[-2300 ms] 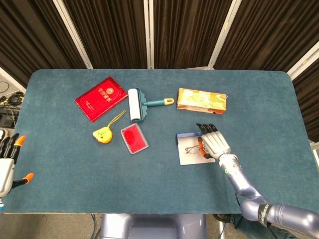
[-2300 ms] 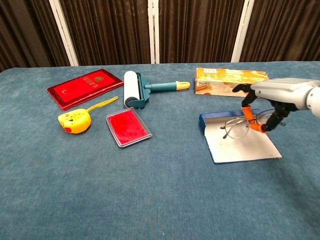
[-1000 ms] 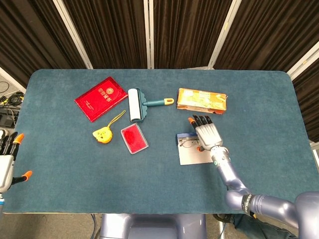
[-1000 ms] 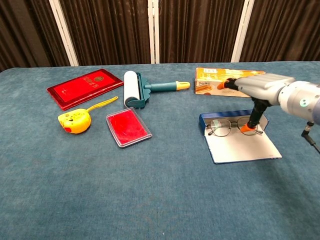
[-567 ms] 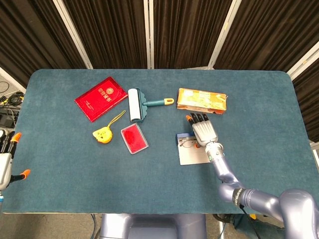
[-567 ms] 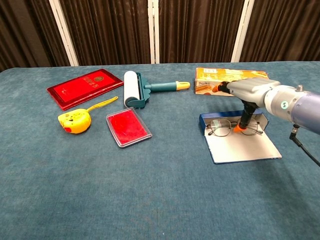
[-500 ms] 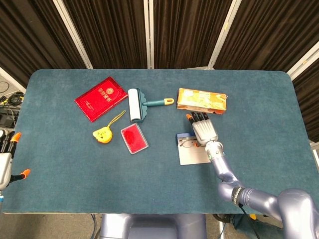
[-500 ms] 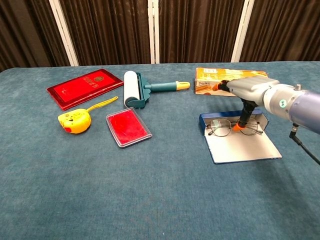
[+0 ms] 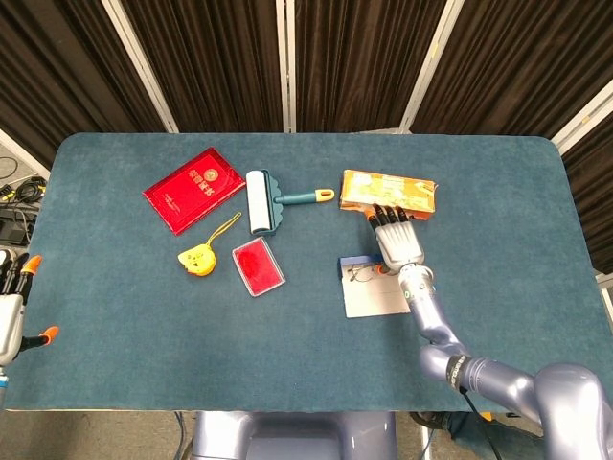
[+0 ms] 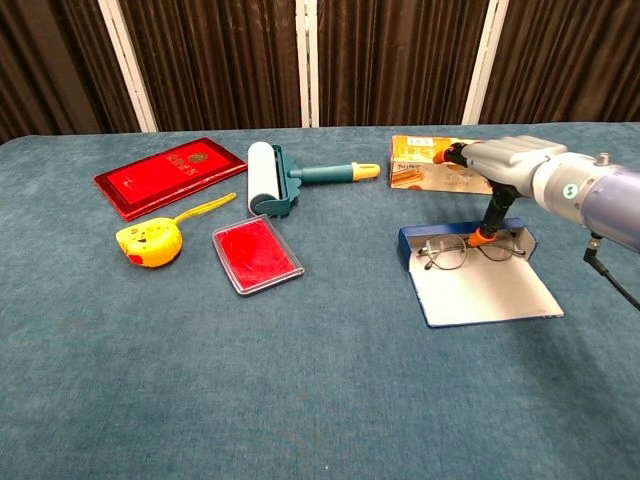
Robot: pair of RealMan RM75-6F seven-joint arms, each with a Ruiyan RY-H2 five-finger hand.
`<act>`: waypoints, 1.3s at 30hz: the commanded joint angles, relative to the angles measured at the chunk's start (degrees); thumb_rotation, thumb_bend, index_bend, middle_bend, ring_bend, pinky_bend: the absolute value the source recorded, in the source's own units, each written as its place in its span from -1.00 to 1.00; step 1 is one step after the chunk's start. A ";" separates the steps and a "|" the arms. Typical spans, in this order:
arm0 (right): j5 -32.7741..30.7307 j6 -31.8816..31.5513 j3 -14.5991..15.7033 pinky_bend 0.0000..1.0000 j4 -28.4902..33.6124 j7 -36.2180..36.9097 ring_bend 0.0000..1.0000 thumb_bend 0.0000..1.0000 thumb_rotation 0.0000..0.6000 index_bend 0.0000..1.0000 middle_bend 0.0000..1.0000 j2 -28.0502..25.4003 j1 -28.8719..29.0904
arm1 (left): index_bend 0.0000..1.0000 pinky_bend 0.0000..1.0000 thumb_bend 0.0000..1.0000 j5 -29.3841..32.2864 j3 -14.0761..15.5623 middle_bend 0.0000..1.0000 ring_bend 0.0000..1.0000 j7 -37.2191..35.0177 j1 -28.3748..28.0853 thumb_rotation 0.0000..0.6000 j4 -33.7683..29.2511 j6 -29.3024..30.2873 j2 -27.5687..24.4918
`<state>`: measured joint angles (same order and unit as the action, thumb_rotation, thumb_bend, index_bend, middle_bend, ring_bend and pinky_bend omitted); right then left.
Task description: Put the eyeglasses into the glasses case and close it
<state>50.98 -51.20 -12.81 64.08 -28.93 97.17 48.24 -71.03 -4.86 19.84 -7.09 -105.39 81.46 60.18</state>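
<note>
The glasses case (image 10: 492,292) lies open right of centre, its blue tray (image 10: 408,243) at the back and its white lid flat toward me. The wire-framed eyeglasses (image 10: 468,251) rest in the blue tray, lenses side by side. My right hand (image 10: 512,161) hovers over the tray with its fingers stretched out flat. One orange-tipped digit points down and touches the glasses near the bridge. In the head view the right hand (image 9: 397,243) covers part of the glasses (image 9: 361,275) and case (image 9: 372,298). My left hand (image 9: 11,305) stays at the far left edge, holding nothing, fingers apart.
An orange box (image 10: 440,160) lies just behind the case, close to my right hand. Further left are a lint roller (image 10: 266,178), a red transparent card case (image 10: 256,254), a yellow tape measure (image 10: 148,242) and a red booklet (image 10: 168,172).
The glasses, pinched above the lid 2.3 s ago, now lie in the blue tray. My right hand has let go and drifted back toward the orange box. The left hand barely moved.
</note>
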 commanded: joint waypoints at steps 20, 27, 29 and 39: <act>23.01 -11.96 13.48 -1.00 20.79 2.96 -1.00 -0.98 1.00 -0.89 -1.00 -13.00 -11.62 | -1.00 -1.00 -1.00 -5.78 1.95 -1.00 -1.00 -2.05 1.18 1.00 -2.54 2.14 -1.63; 24.68 -11.24 13.75 -1.00 16.74 2.63 -1.00 -0.97 1.00 -0.88 -1.00 -9.98 -12.29 | -1.00 -1.00 -1.00 -6.28 2.07 -1.00 -1.00 -1.80 1.17 1.00 -2.62 2.16 -1.53; 25.12 -11.17 13.54 -1.00 16.01 2.37 -1.00 -0.97 1.00 -0.88 -1.00 -9.52 -12.33 | -1.00 -1.00 -1.00 -6.04 1.97 -1.00 -1.00 -1.71 1.08 1.00 -2.49 2.00 -1.45; 24.74 -9.29 12.09 -1.00 12.79 1.05 -1.00 -0.97 1.00 -0.86 -1.00 -6.69 -12.11 | -1.00 -1.00 -1.00 -5.46 1.72 -1.00 -1.00 -2.26 1.19 1.00 -2.28 2.00 -1.69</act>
<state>75.84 -60.62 -0.61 76.97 -27.77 90.35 36.11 -76.49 -3.14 17.56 -5.90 -107.67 83.45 58.48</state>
